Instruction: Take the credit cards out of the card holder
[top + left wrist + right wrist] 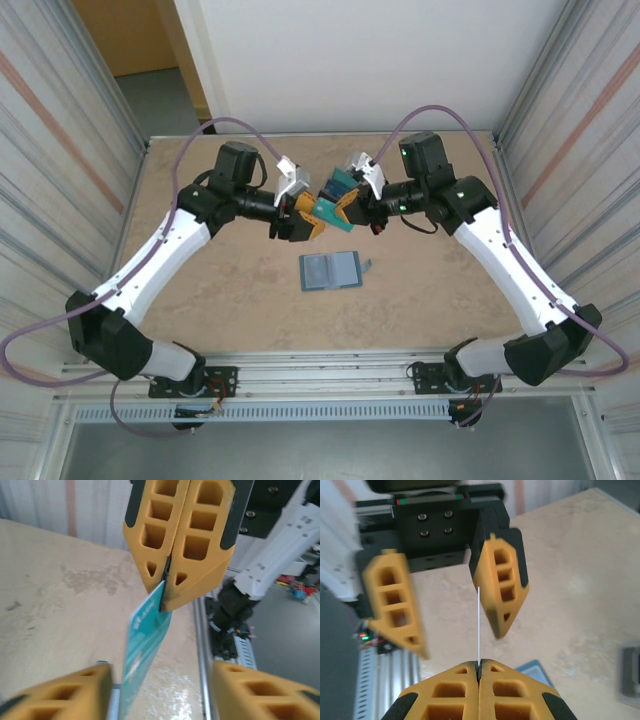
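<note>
Mid-air handover above the counter (220,290): right tool (167,587) clamped shut on the top edge of a teal credit card (147,650), left tool (457,640) spread open, fingers either side without contact. Best to hold the right pinch firm, draw the left straight back without brushing the card, then put it with the other cards behind the open card holder (332,270).

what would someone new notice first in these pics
In mid-air, the right end effector is shut on a teal credit card, seen edge-on from the right wrist, while the left end effector stands open around it. Nearer the arm bases, the card holder lies open on the table.
</note>
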Motion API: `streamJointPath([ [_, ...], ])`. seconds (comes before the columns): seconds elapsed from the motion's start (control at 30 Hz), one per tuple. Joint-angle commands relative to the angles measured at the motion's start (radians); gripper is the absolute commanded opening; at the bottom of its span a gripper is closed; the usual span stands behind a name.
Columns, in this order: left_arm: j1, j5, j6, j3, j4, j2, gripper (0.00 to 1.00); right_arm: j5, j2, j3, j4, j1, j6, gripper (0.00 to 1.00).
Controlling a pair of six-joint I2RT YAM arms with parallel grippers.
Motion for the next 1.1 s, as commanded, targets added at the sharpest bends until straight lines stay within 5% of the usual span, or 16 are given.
streamJointPath([
  [0.0, 0.003, -0.168, -0.121, -0.059, 0.134, -0.065, 0.92, 0.146, 0.017, -0.016, 0.095, -0.054, 0.066, 0.00],
  [0.07, 0.004, -0.293, -0.187, -0.122, 0.212, -0.117, 0.99, 0.113, 0.056, -0.015, 0.139, -0.109, 0.098, 0.00],
  [0.4, -0.041, -0.742, -0.355, -0.318, 0.321, -0.259, 0.99, 0.195, 0.366, 0.061, 0.312, -0.163, -0.054, 0.00],
  [0.77, -0.048, -0.881, -0.406, -0.444, 0.317, -0.367, 0.99, 0.259, 0.732, 0.329, 0.272, -0.198, -0.168, 0.00],
  [1.07, -0.048, -0.949, -0.397, -0.477, 0.323, -0.397, 0.99, 0.272, 0.848, 0.445, 0.254, -0.209, -0.150, 0.00],
])
